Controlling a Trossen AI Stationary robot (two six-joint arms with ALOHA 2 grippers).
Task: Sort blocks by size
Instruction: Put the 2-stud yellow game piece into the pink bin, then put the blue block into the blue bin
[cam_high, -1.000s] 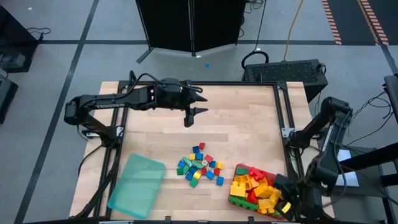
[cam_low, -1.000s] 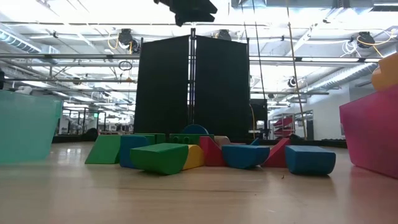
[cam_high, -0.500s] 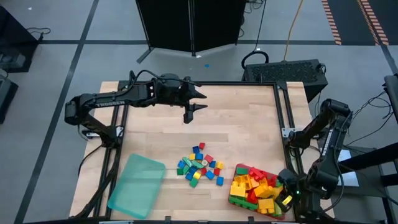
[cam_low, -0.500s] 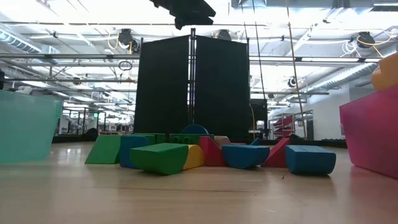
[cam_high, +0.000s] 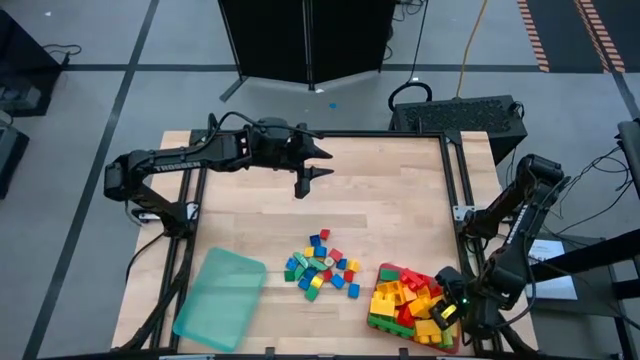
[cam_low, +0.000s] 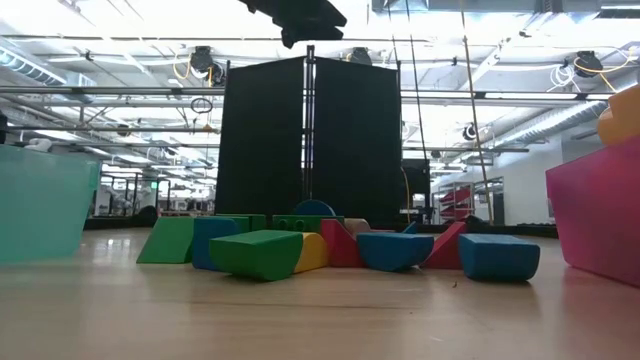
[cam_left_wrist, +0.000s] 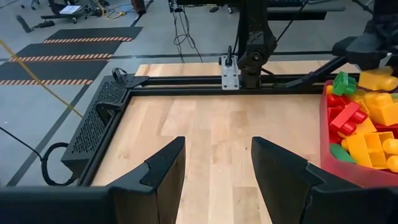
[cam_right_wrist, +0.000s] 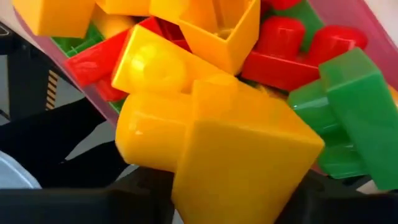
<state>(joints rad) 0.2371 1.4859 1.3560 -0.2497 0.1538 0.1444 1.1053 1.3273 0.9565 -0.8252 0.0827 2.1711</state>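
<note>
Dozens of blocks lay loose mid-tabletop, larger ones piled in the red tray. A yellow brick was pinched by the right tool over that tray and was best released low; the left tool hung spread.

Grey floor with orange-black hazard strips. Black folding screen behind the table. Ceiling pipes, bright overhead lights; probably shelving far back.
</note>
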